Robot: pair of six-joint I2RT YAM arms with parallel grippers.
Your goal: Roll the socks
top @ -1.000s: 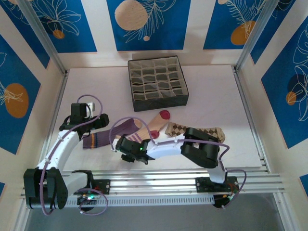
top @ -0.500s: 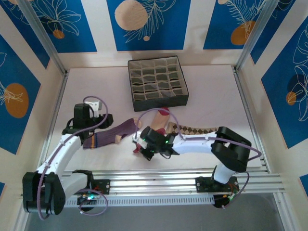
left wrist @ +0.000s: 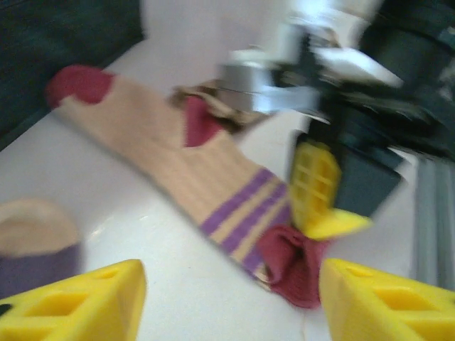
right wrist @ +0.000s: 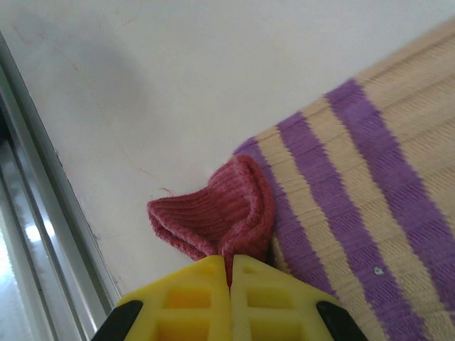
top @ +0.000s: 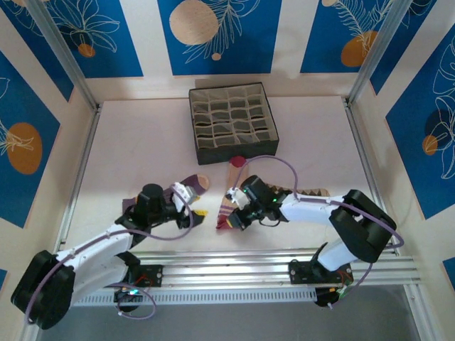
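While my right gripper [right wrist: 229,273] clamps the maroon cuff [right wrist: 213,220] of the beige sock [right wrist: 355,177] near the front rail [right wrist: 43,213], I log my left gripper [left wrist: 227,302] open, empty, beside the purple sock [left wrist: 32,259].

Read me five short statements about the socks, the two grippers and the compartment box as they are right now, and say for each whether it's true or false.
1. The right gripper is shut on the maroon cuff of the beige striped sock. True.
2. The left gripper is clamped on the purple sock. False: its fingers stand apart and grip nothing.
3. One sock lies inside the grey compartment box. False: the socks in view lie on the table in front of it.
4. The beige striped sock's maroon toe points toward the box. True.
5. The beige striped sock is already rolled. False: it lies stretched out, and only its cuff is bunched.
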